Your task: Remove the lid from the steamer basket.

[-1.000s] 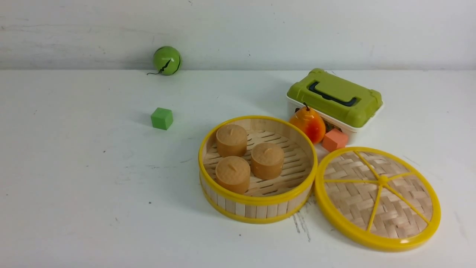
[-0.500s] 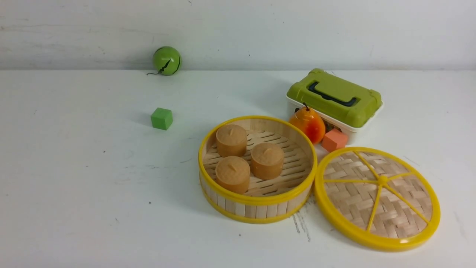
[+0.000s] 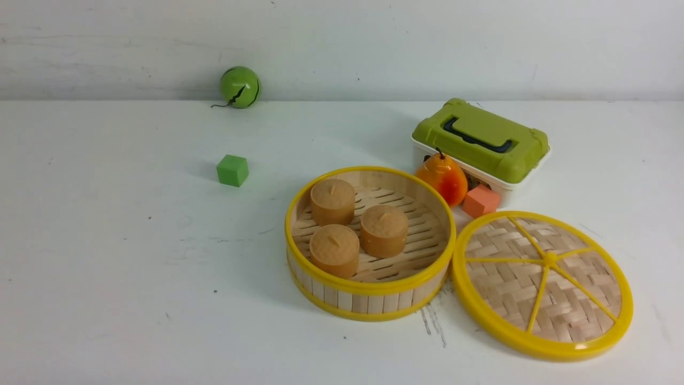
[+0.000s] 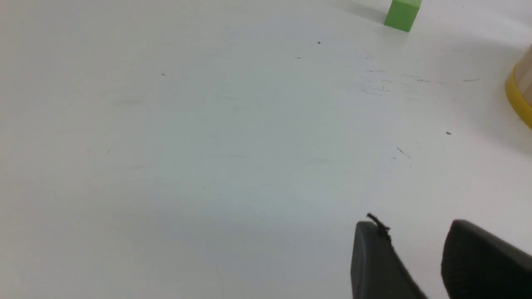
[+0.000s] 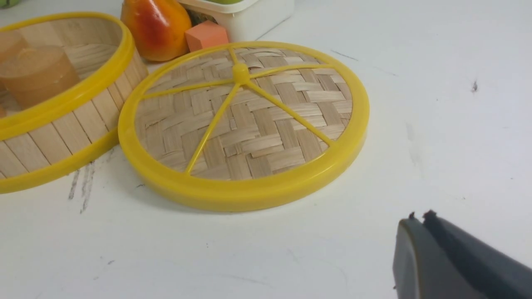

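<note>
The steamer basket stands uncovered on the white table, with three tan cylinders on its slatted floor. The lid, woven bamboo with a yellow rim and spokes, lies flat on the table just right of the basket, rims nearly touching. Both show in the right wrist view: lid, basket. My right gripper is shut and empty, over bare table, apart from the lid. My left gripper is open and empty over bare table, with the basket's edge off to one side. Neither gripper shows in the front view.
A white box with an olive-green lid stands behind the lid. An orange pear and an orange cube sit between box and basket. A green cube lies to the left, a green ball by the back wall.
</note>
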### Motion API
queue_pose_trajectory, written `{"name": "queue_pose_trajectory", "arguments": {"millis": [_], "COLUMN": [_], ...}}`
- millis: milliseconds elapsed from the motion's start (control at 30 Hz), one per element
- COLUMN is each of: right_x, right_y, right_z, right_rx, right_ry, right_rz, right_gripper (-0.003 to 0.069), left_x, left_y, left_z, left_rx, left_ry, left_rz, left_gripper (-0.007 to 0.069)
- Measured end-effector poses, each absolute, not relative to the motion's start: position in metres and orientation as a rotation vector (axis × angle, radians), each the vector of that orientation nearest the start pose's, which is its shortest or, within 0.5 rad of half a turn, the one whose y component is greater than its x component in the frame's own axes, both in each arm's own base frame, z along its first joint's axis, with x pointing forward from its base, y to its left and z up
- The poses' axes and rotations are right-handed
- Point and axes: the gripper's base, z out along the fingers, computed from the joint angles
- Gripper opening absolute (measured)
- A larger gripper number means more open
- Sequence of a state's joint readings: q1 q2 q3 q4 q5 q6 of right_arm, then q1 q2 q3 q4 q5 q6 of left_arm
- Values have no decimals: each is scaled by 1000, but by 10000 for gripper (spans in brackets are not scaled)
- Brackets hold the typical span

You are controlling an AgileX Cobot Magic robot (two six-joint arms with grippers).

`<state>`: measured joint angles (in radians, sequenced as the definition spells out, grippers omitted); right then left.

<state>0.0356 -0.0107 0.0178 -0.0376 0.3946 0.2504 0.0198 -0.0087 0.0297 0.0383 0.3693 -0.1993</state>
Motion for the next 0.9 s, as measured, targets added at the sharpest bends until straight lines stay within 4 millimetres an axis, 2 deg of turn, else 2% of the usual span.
{"name": "queue_pose_trajectory", "arguments": {"millis": [900], "right_x": [52], "right_y": [1], "right_z": [172], "right_rx": [179], "right_ry": [1879], "right_rz": [158], "right_gripper": [42], "left_x": [53], "left_y": [2], "left_z": [170], "left_rx": [-181], "left_ry": [1866], "left_rz": [-86], "left_gripper": [240]}}
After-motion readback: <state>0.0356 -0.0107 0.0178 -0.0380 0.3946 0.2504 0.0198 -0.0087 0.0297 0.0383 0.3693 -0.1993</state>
